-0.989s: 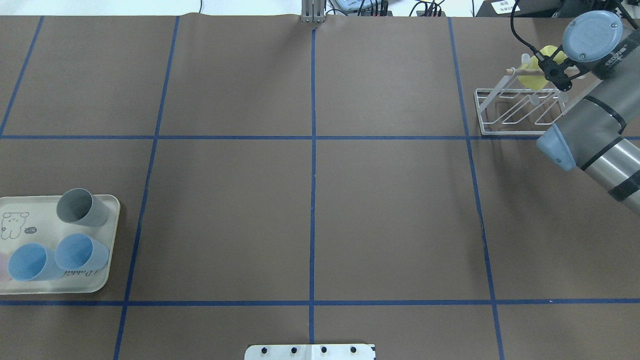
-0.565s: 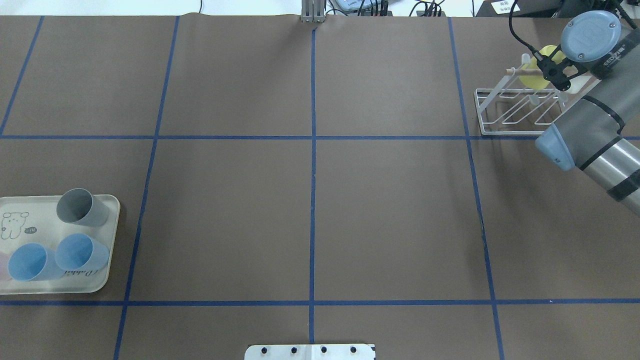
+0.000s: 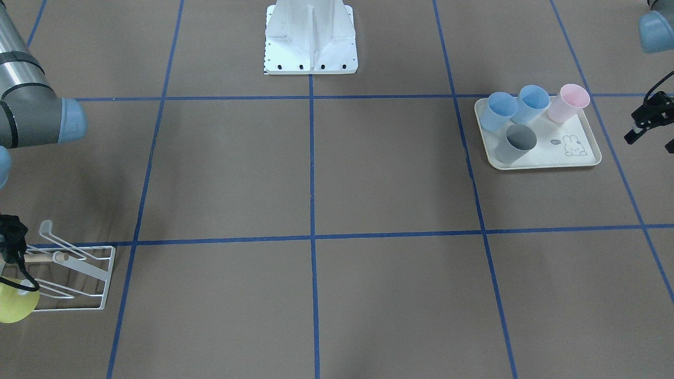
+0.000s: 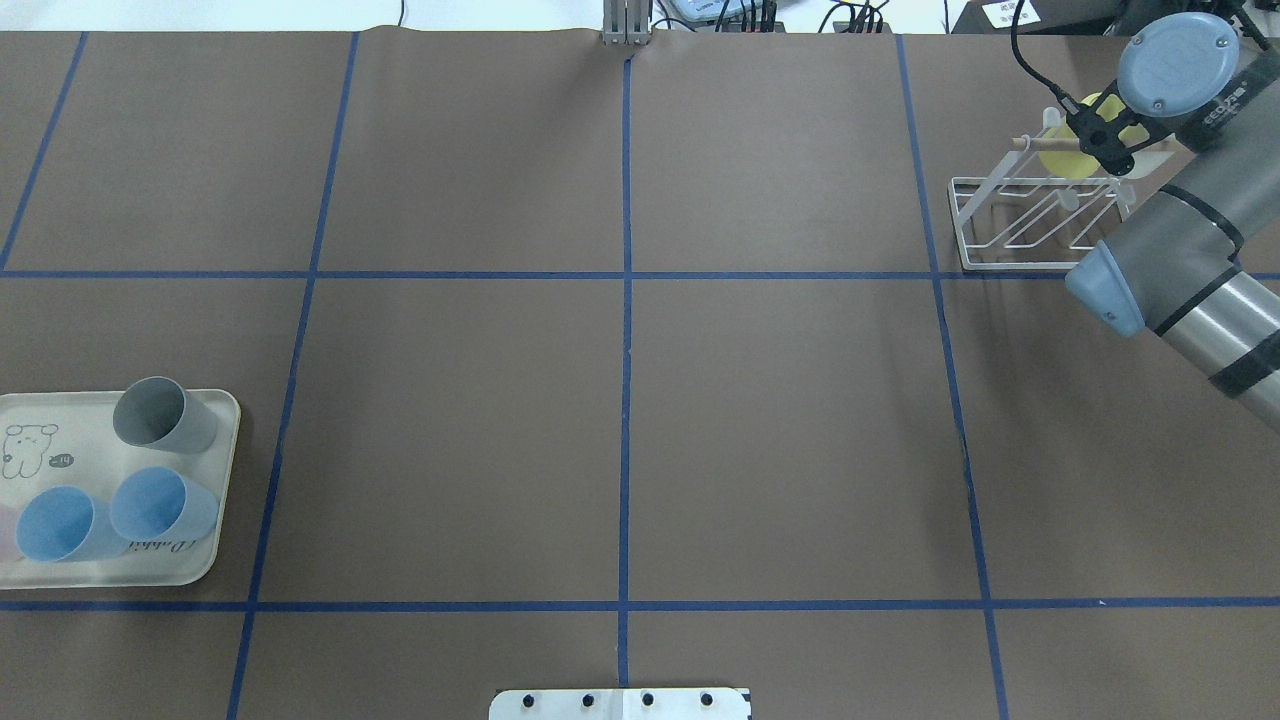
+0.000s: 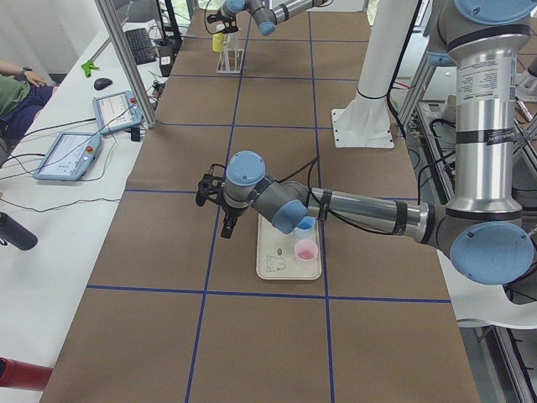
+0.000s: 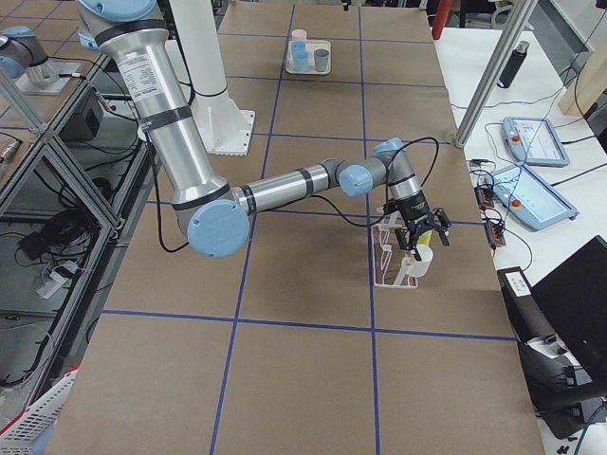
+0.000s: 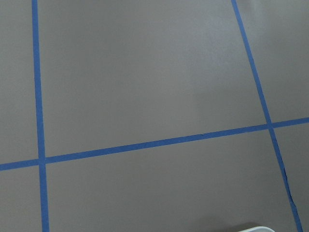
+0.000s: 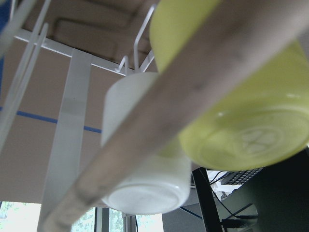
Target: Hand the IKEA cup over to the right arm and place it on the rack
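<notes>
Brown table, yellow cup at rack, beside right gripper

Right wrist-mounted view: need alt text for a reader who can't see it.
Close-up of a yellow cup, base toward the camera, behind a pale wooden dowel crossing diagonally. A white cup is beside it, with the white wire rack and brown table beyond.
</notes>
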`<action>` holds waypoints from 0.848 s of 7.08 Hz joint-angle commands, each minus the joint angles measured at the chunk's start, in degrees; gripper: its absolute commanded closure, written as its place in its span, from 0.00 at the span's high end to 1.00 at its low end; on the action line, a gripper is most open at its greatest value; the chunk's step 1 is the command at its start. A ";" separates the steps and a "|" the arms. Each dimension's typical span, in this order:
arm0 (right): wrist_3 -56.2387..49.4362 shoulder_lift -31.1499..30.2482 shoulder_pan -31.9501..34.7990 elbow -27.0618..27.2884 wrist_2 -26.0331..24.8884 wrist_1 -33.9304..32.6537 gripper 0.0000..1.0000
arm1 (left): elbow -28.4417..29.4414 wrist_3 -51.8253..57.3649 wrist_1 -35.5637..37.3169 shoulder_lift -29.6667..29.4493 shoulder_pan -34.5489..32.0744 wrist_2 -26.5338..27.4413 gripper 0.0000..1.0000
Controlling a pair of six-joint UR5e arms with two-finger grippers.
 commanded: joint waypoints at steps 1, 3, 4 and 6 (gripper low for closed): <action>0.71 1.53 3.00 2.31 7.78 -0.13 0.98 | -0.81 -0.01 0.04 0.08 -0.16 0.24 1.00; 7.69 1.10 6.60 7.66 21.38 -0.39 0.98 | -3.00 -0.01 -0.22 0.26 -0.16 0.77 1.00; 14.27 0.14 7.75 10.47 27.81 -0.39 0.98 | -4.23 -0.01 -0.22 1.04 -0.07 2.16 1.00; 34.27 -4.24 8.47 20.20 41.09 -0.30 0.99 | -9.23 -0.09 -0.49 2.45 0.36 0.61 1.00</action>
